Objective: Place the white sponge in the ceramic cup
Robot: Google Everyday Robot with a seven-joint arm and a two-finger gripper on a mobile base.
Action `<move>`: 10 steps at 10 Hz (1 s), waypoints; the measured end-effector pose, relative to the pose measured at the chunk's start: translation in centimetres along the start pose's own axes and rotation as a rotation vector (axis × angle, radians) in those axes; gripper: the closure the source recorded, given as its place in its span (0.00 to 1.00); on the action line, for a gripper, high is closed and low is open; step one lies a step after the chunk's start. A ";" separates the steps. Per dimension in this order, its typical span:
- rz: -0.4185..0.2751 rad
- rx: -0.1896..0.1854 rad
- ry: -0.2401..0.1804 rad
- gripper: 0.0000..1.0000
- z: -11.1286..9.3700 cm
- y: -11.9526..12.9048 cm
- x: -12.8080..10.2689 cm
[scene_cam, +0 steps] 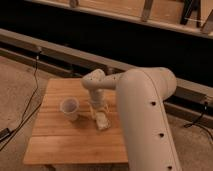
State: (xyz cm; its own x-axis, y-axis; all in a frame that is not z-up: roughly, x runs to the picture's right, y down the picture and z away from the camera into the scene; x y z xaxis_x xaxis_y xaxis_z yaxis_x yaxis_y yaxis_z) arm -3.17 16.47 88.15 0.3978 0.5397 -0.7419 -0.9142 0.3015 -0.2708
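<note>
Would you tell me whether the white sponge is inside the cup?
Out: the white sponge lies on the table beside the ceramic cup, below the gripper.

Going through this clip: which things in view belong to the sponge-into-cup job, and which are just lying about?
Part of the job:
- white sponge, on the table to the right of the cup
- ceramic cup, upright
- gripper, down at the sponge's far end

Just there:
- wooden table, carrying both
- floor cable, on the left
- grey rail, behind the table
</note>
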 end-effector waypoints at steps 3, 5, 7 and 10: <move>0.008 0.001 -0.005 0.91 -0.2 -0.1 -0.1; 0.013 0.007 -0.013 1.00 -0.8 -0.1 0.0; 0.008 0.031 -0.040 1.00 -2.7 0.1 -0.1; -0.014 0.087 -0.101 1.00 -6.8 0.4 -0.1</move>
State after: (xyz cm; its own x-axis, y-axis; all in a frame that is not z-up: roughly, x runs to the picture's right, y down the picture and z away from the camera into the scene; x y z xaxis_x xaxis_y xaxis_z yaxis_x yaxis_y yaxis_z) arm -4.12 11.21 83.99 0.4203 0.6100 -0.6718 -0.9001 0.3740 -0.2236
